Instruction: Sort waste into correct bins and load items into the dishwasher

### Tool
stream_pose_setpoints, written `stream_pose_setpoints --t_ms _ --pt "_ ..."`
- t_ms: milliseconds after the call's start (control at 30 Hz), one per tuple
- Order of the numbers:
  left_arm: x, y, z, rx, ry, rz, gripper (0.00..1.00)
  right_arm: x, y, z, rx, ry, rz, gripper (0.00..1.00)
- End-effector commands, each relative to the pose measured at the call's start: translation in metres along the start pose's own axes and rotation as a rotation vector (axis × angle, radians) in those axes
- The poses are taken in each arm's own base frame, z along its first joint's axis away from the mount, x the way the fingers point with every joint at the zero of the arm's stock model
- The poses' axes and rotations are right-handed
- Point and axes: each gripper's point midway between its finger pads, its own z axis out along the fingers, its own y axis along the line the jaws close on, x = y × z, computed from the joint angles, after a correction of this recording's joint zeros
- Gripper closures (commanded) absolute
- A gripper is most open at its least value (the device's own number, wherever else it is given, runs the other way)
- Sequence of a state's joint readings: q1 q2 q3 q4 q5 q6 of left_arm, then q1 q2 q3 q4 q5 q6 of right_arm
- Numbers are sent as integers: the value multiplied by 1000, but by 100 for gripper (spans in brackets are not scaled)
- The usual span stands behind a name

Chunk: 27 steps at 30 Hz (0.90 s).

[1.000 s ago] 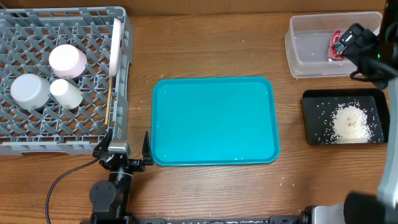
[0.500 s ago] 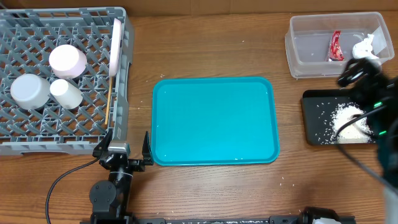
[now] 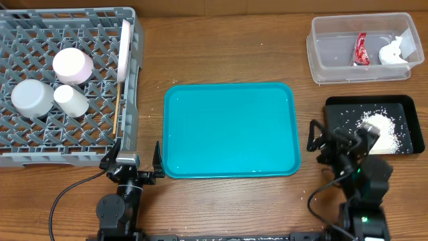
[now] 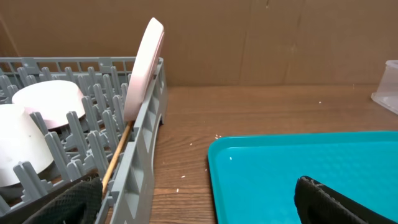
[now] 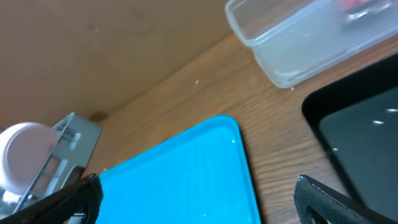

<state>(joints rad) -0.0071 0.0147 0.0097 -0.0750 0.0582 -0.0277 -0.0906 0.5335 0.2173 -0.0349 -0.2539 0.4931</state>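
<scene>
The grey dish rack (image 3: 67,144) at the left holds an upright white plate (image 3: 125,47), a white bowl (image 3: 72,65), a pale upturned bowl (image 3: 31,98), a small white cup (image 3: 70,100) and chopsticks (image 3: 117,110). The clear tub (image 3: 334,67) at the back right holds the red wrapper (image 3: 362,49) and the white napkin (image 3: 393,52). The black tray (image 3: 338,114) holds rice crumbs (image 3: 381,130). My left gripper (image 3: 134,161) is open and empty between the rack and the teal tray. My right gripper (image 3: 338,140) is open and empty beside the black tray's left edge.
The teal tray (image 3: 231,130) lies bare in the middle and shows in both wrist views (image 4: 298,168) (image 5: 180,174). The left wrist view shows the plate (image 4: 143,68) and chopsticks (image 4: 115,158) at the rack wall (image 4: 149,137). A few crumbs lie on the wood.
My right arm has moved from over the clear tub down to the front right, beside the black tray. The napkin now shows in the tub. The left arm has not moved.
</scene>
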Motion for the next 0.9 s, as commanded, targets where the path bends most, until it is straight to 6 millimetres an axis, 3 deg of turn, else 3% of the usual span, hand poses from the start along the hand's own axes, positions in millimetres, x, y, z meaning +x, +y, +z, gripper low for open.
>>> stream_pose_setpoints --t_ms 0,267,467,667,867 --pt "0 1 0 -6 -6 -9 0 15 9 -5 -79 -13 -61 0" --pt "0 1 0 -6 -6 -9 0 21 18 -18 -119 -129 -160 0" --pt "0 1 0 -6 -6 -9 0 22 4 -22 -70 -164 -155 0" --pt "0 1 0 -6 -6 -9 0 3 9 -32 -76 -266 -178 0" --pt "0 1 0 -6 -6 -9 0 -2 0 -33 -27 -289 -169 0"
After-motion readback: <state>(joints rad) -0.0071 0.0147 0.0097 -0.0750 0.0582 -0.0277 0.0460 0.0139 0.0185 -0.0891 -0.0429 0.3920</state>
